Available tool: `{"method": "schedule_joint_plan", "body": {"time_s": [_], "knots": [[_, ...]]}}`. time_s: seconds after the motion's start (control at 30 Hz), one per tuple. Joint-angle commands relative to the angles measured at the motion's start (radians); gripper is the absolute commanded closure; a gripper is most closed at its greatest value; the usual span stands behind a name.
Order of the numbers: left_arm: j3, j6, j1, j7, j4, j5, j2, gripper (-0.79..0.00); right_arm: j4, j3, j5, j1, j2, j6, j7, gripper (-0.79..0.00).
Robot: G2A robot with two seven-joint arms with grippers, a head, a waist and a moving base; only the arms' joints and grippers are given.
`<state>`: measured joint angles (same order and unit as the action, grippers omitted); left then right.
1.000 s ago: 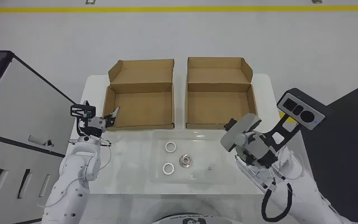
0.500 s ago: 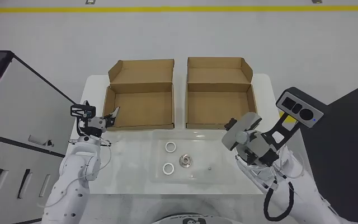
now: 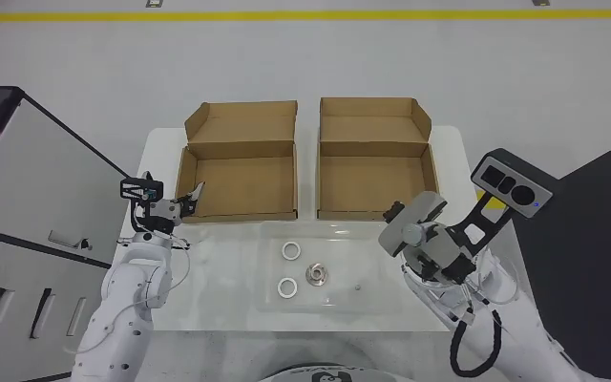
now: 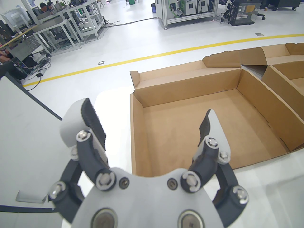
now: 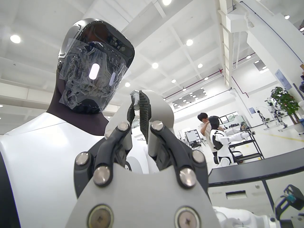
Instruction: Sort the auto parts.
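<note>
While turned upward at the right end of the white tray (image 3: 344, 244), grips with the right gripper (image 5: 137, 98) a small metal cylinder (image 5: 135, 101), pads pressed together on it. Holds the left gripper (image 4: 148, 115) spread wide and unloaded at the near left corner of the left cardboard box (image 3: 239, 186). Within the tray, apart from one another: two white rings (image 3: 291, 250), one flanged metal part (image 3: 316, 275).

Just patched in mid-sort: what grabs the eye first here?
The right gripper, turned upward, is shut on a small metal pin. Two open cardboard boxes sit side by side at the table's far side, the open left gripper by the left one. White rings lie in the tray before them.
</note>
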<state>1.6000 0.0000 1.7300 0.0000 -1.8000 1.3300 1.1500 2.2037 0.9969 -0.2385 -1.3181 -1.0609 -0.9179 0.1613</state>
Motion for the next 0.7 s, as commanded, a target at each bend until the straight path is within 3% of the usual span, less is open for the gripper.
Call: {"method": "schedule_joint_plan", "body": {"time_s": [0.0, 0.3, 0.67], "knots": [[0.000, 0.000, 0.000, 0.000, 0.000, 0.000, 0.000, -0.785, 0.000, 0.000, 0.000, 0.000, 0.000, 0.000, 0.000, 0.000], [0.000, 0.000, 0.000, 0.000, 0.000, 0.000, 0.000, -0.785, -0.013, 0.055, 0.017, -0.003, 0.000, 0.033, 0.001, 0.000], [0.000, 0.000, 0.000, 0.000, 0.000, 0.000, 0.000, -0.785, -0.074, 0.445, 0.055, -0.111, 0.057, 0.207, 0.297, 0.000]]}}
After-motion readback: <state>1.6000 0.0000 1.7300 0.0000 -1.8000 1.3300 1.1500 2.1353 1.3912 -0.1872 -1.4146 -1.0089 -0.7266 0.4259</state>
